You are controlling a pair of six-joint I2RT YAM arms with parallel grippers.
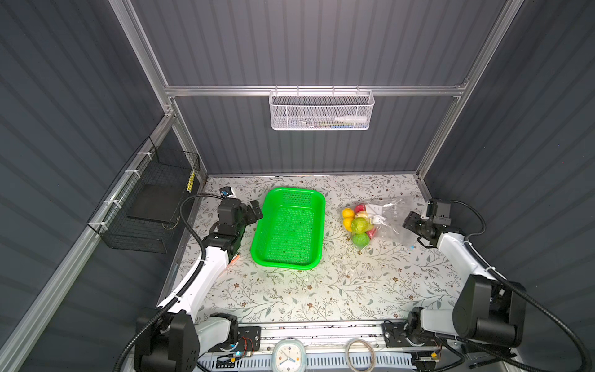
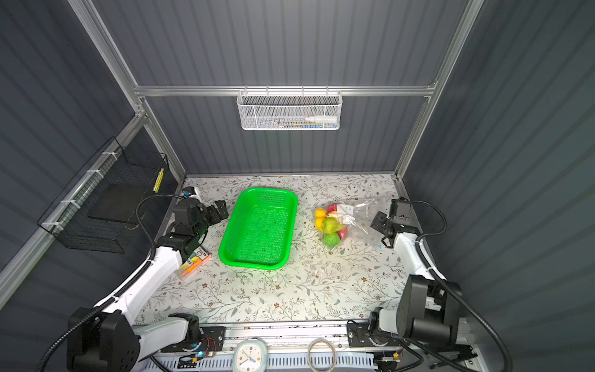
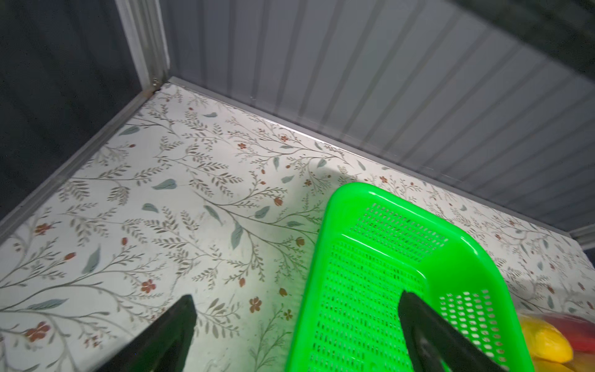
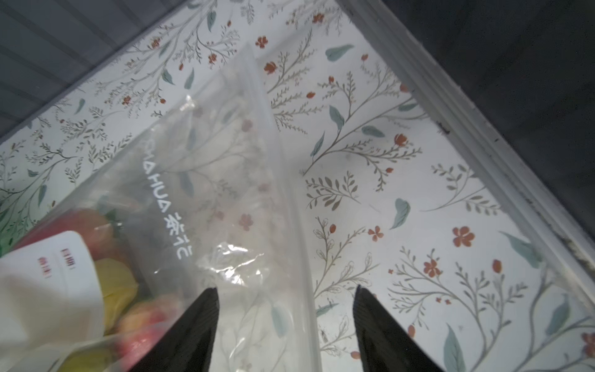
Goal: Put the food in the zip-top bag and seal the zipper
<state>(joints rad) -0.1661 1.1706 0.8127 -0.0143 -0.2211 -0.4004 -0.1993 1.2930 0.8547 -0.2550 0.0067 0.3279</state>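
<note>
Both top views: table (image 1: 322,290) brightly lit from overhead at frame centre; walls (image 1: 64,96) dim toward every edge. Green tint spills on the table just below the green basket (image 1: 283,264). Frame rails (image 1: 145,45) splay toward the upper corners. Right wrist view: glare on zip-top bag (image 4: 238,257) crinkles; food (image 4: 116,286) and label patch (image 4: 48,290) blurred.

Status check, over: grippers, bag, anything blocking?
Left gripper open beside empty green basket. Right gripper open, jaws in the air above the bag's open end, not gripping. Food inside zip-top bag on table; seal unconfirmed. Nothing blocking.
</note>
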